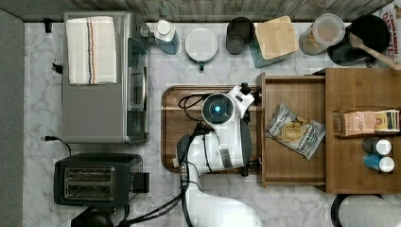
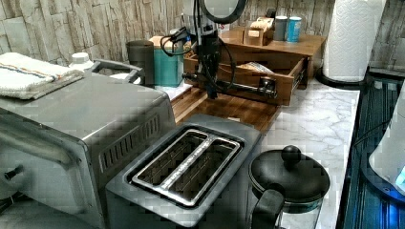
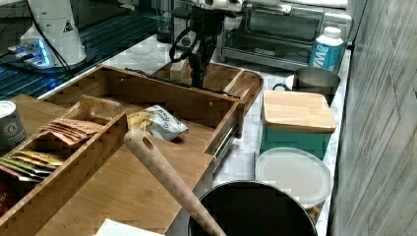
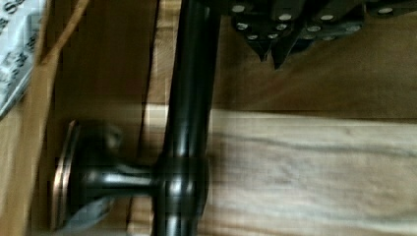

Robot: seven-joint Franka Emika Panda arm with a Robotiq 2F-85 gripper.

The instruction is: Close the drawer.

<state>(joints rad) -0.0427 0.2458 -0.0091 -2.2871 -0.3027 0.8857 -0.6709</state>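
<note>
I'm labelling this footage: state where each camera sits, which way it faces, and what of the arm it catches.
Top view: overhead, looking down on the open drawer and the arm.
Left view: low behind the toaster, facing the drawer front.
Right view: from the cabinet side, looking back across the drawer.
Wrist view: above the handle, gripper at the edge.
All share the handle.

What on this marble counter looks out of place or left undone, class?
The shallow brown wooden drawer is pulled wide out of its wooden cabinet, overhanging the dark rounded wooden tray. A crinkled white snack bag lies askew on the drawer's floor. The robot's black gripper hangs beside the drawer's dark metal bar handle.
</note>
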